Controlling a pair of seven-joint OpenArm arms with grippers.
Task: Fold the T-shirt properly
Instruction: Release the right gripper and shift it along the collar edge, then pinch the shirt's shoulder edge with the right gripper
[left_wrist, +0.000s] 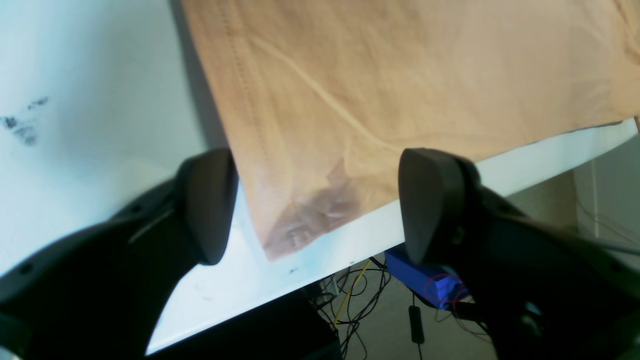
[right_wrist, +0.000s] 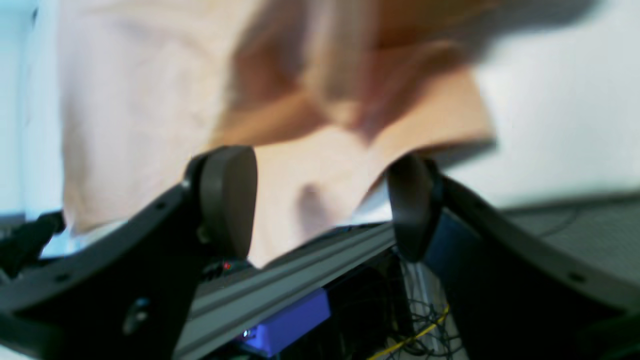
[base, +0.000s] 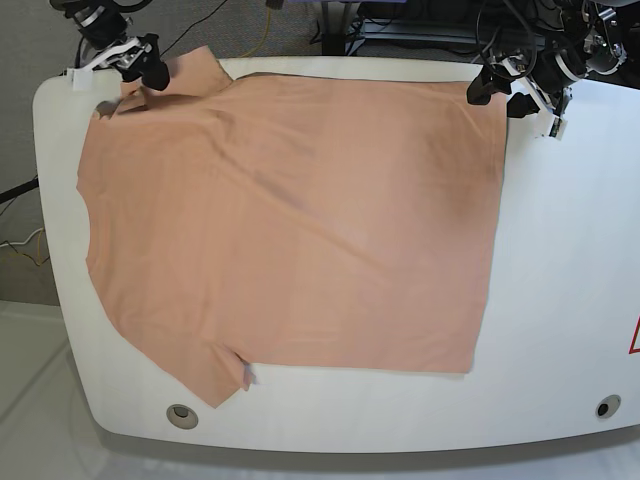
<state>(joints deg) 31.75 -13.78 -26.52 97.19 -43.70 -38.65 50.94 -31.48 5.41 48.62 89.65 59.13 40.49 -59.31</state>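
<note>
On the far left of the base view, the right gripper (base: 133, 62) hangs over the back corner of the white table (base: 560, 300), right at the T-shirt's (base: 290, 220) upper sleeve. Its wrist view is blurred, yet the two dark fingers (right_wrist: 227, 200) stand clearly apart with peach cloth showing between them; the sleeve edge looks lifted and rumpled there, and I cannot tell whether either finger touches the fabric. Nothing is clamped between the pads.

Moving rightward, the T-shirt lies spread flat across most of the table, collar side toward the left, hem toward the right. One sleeve points to the back edge beside the right gripper, the other to the front edge near a small round hole (base: 181, 413) in the tabletop. A few soft creases run across the body. The long straight hem runs front to back, with bare table to its right.

At the back right corner of the shirt, the left gripper (base: 507, 92) hovers with its jaws spread wide. In its wrist view the fingers (left_wrist: 210, 205) straddle the hem corner without closing on it; the stitched hem (left_wrist: 245, 100) runs up from that corner. Beyond the table edge, a blue box (left_wrist: 425, 277) and loose cables (left_wrist: 357, 295) lie on the floor.
</note>
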